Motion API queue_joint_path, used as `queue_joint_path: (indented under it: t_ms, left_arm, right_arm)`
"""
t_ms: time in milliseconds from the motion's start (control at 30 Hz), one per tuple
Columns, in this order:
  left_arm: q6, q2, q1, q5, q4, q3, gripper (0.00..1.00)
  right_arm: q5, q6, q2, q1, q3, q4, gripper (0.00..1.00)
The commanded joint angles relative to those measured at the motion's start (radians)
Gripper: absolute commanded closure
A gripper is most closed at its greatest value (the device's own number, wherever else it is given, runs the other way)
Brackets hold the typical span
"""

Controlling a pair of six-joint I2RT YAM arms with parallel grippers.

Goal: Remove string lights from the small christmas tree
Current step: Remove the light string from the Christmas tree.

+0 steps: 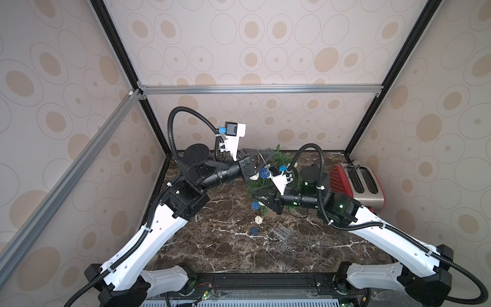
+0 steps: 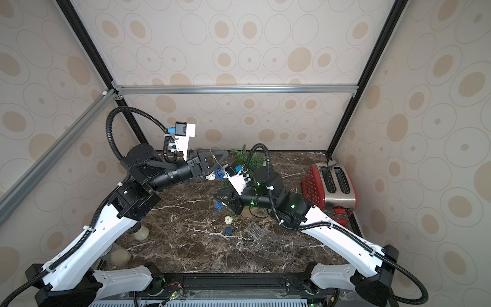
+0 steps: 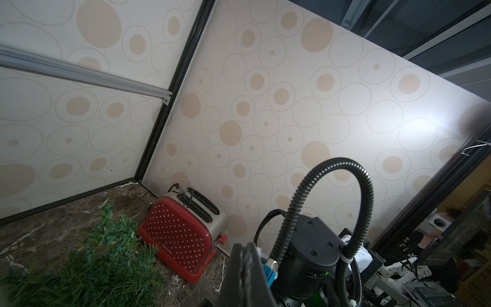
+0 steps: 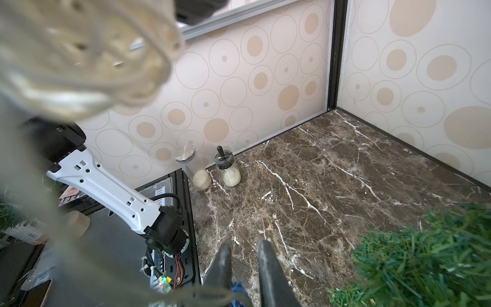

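Note:
The small christmas tree (image 1: 276, 159) stands at the back middle of the marble table, partly hidden by both arms. The string lights hang across it: a blue ball (image 1: 264, 173) and a cream one sit by my left gripper (image 1: 271, 154). Its fingers (image 3: 245, 248) are shut on the pale wire above the tree. My right gripper (image 4: 244, 247) is high at the tree's front, its fingers drawn close around a blue ball (image 4: 237, 289). A cream ball (image 1: 258, 219), another blue ball (image 1: 254, 230) and the clear battery box (image 1: 280, 230) lie on the table.
A red polka-dot toaster (image 1: 356, 183) stands at the back right by the wall. Two glass jars (image 4: 228, 170) with pale contents stand at the left table edge, under the left arm. A blurred cream ball (image 4: 79, 53) hangs right before the right wrist camera.

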Motion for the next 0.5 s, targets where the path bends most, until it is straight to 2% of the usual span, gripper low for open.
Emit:
queue_joint_path:
  t_ms: [0, 100, 200, 233, 300, 467]
  left_arm:
    - [0.01, -0.001, -0.008, -0.011, 0.004, 0.054, 1.0]
    - [0.008, 0.011, -0.008, -0.007, 0.003, 0.065, 1.0]
    - [0.003, 0.019, -0.008, -0.018, 0.001, 0.069, 0.99]
    - [0.001, 0.02, -0.009, -0.021, 0.001, 0.069, 0.9]
    - [-0.001, 0.024, -0.008, -0.029, -0.003, 0.071, 0.66]
    - [0.018, 0.021, -0.008, -0.063, -0.046, 0.074, 0.39]
  right_arm:
    - [0.02, 0.007, -0.041, 0.003, -0.015, -0.013, 0.84]
    - [0.044, 0.009, -0.054, 0.003, -0.018, -0.026, 1.0]
    - [0.05, 0.017, -0.063, 0.003, -0.018, -0.04, 1.0]
    - [0.057, 0.022, -0.066, 0.004, -0.018, -0.045, 1.0]
    - [0.08, 0.036, -0.074, 0.004, -0.014, -0.067, 1.0]
    - [0.145, 0.062, -0.115, 0.002, 0.004, -0.16, 1.0]
